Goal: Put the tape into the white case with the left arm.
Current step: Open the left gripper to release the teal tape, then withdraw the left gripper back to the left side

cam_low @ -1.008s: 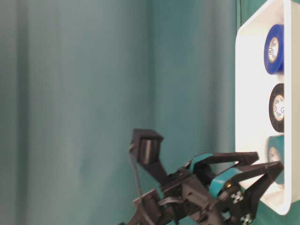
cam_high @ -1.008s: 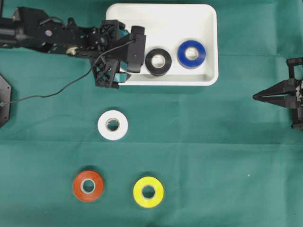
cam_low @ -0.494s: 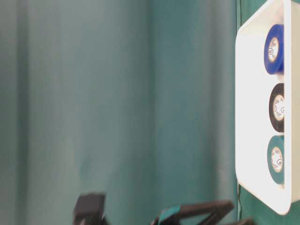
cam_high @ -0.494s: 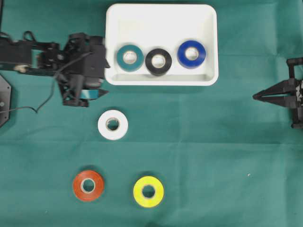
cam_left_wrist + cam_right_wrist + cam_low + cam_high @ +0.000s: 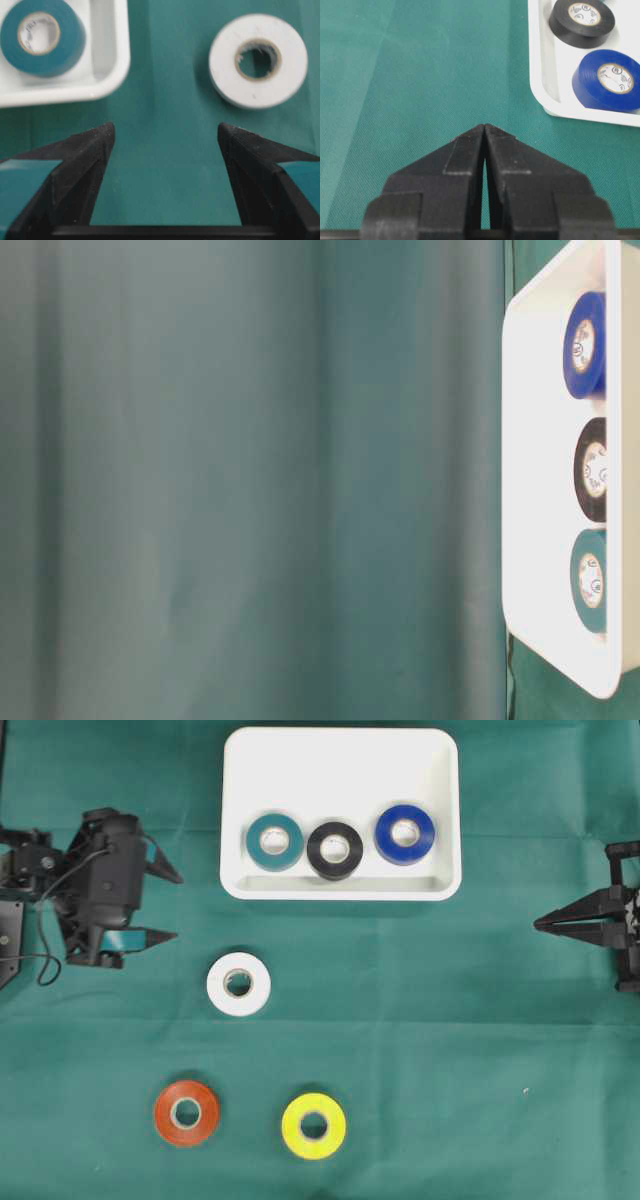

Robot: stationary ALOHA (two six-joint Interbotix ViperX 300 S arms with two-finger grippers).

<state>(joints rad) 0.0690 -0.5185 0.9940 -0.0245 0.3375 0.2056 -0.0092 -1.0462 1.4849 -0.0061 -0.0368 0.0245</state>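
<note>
Between rolls: left arm clear of the case, nothing in its jaws.

The white case (image 5: 340,760) sat at the top of the green cloth (image 5: 450,1020) with three rolls lying flat in a row inside: teal tape (image 5: 275,841), black tape (image 5: 335,850), blue tape (image 5: 404,834). My left gripper (image 5: 168,906) stood well to the left of the case, jaws wide and empty. The right gripper (image 5: 540,924) was parked at the far right, pressed closed. Three rolls lay on the cloth: white tape (image 5: 238,984) nearest my gripper, red tape (image 5: 186,1112) and yellow tape (image 5: 313,1125) lower down. I judged the next move to be a further draw back to the left, away from the case and the white roll, jaws still open.
</note>
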